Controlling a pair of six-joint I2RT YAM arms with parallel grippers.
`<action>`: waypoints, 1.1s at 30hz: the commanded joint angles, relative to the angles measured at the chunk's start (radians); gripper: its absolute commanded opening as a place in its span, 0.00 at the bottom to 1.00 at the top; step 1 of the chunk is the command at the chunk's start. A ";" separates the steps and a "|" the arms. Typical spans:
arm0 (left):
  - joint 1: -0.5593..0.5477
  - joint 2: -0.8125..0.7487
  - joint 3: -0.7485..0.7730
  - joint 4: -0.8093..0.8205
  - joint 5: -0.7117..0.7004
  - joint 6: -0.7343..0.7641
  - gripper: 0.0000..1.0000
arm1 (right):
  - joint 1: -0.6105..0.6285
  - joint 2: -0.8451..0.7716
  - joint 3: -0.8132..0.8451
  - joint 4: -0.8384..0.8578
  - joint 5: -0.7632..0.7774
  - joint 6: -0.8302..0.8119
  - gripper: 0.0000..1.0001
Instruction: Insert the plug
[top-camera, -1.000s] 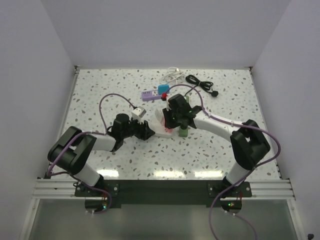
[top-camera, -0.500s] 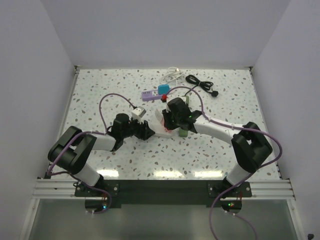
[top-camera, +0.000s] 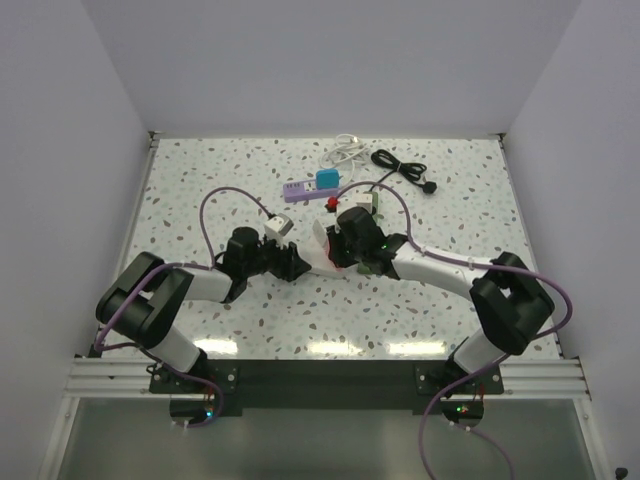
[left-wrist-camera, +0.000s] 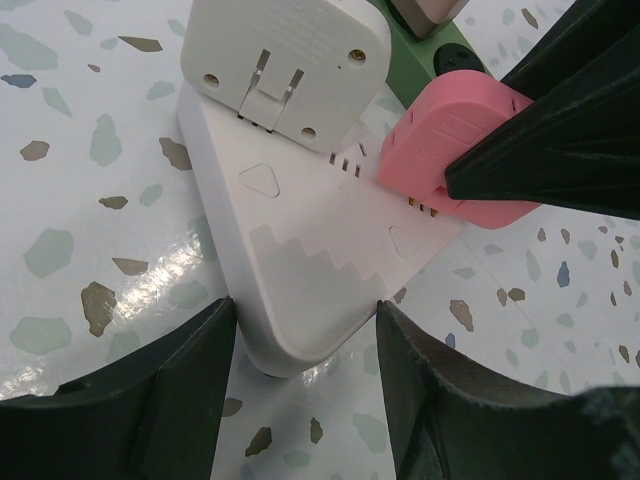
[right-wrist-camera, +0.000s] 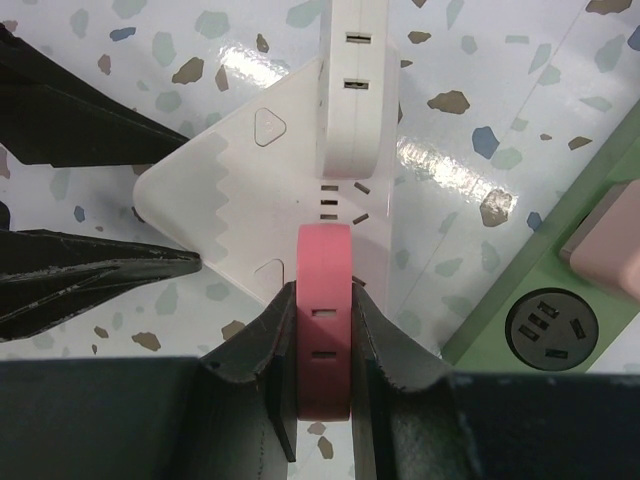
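Our right fingers (right-wrist-camera: 262, 350) are pinching the pink plug (right-wrist-camera: 324, 350) narrowly by its two flat sides, so the right gripper (right-wrist-camera: 323, 292) is closing on it and nothing else. We are holding the plug's front end against the upper face of the white triangular socket block (right-wrist-camera: 215, 190), just beside a set of open slots. In the left wrist view, thin prongs are showing between the pink body and the block's face, so the plug is not sitting flush.

Our left fingers (left-wrist-camera: 185, 375) are standing about half spread, and the left gripper (left-wrist-camera: 305, 340) is clasping the block's rounded near corner, one finger pressing on each edge. The block is lying flat on the speckled table (top-camera: 200, 180).

A white adapter (left-wrist-camera: 285, 60) is sitting plugged into the block just beyond the pink plug. A green power strip (right-wrist-camera: 560, 290) with a round port cluster is lying just beside the block. Farther back we are seeing a purple strip (top-camera: 296, 190), a blue plug (top-camera: 327, 179), a white cable (top-camera: 345, 150) and a black cable (top-camera: 400, 165), all well apart from both grippers.
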 joint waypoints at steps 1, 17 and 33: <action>-0.011 0.010 0.024 0.018 -0.001 0.015 0.53 | 0.046 0.019 -0.060 -0.105 -0.108 0.058 0.00; -0.011 0.005 0.021 0.014 0.007 0.018 0.52 | 0.046 -0.027 -0.183 -0.071 -0.056 0.076 0.00; -0.011 -0.048 0.018 0.023 0.016 -0.021 0.62 | 0.061 -0.086 -0.325 0.054 0.042 0.142 0.00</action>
